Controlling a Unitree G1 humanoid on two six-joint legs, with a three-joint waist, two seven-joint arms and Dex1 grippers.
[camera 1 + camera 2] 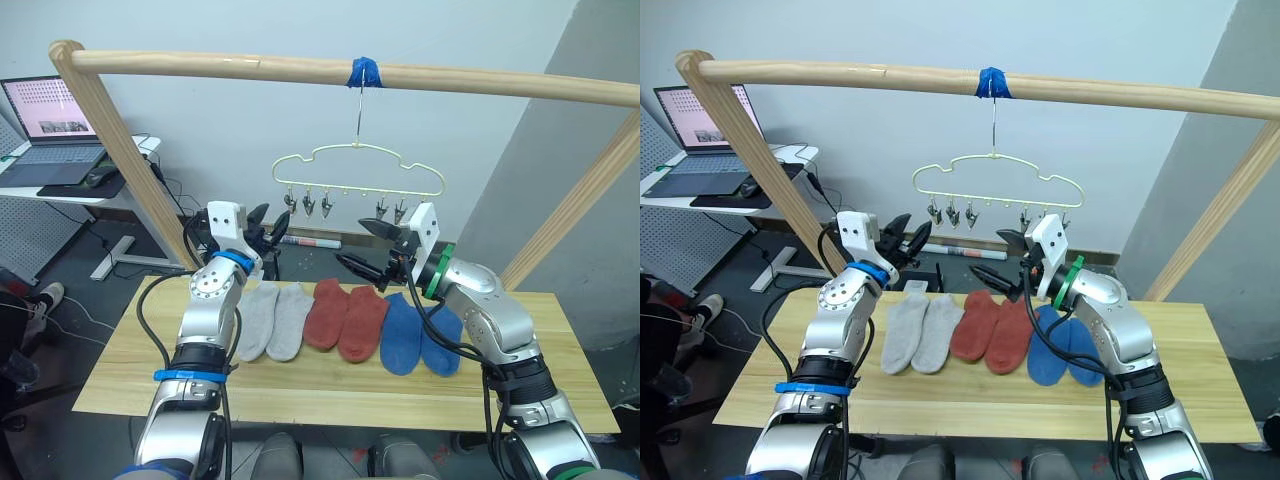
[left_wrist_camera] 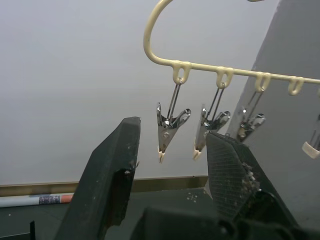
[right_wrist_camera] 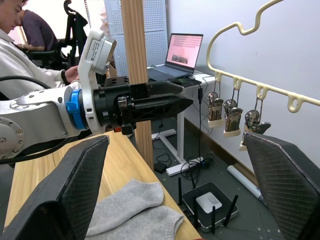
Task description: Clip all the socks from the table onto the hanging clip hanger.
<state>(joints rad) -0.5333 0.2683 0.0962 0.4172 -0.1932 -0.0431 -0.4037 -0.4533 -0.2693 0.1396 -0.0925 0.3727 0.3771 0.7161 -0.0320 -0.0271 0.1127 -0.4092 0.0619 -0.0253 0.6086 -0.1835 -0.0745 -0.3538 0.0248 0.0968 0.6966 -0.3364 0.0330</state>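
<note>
Both my grippers are empty, jaws spread. Left gripper [image 2: 172, 165] is raised, with the hanger's [image 1: 358, 167] leftmost clips [image 2: 169, 129] just beyond its fingertips. Right gripper [image 1: 370, 246] hovers below the right-hand clips. Under both, six socks lie in a row on the table [image 1: 330, 385]: grey pair [image 1: 275, 320], red pair [image 1: 347, 317], blue pair [image 1: 418, 335].

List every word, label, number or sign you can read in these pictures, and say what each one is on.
No text can be read anywhere.
Laptop screen: rows of small marks on a pink page, too small to read.
Long white object on the floor behind the table: coloured printing, too blurred to read.
Socks, clip hanger, both grippers: no markings visible.
</note>
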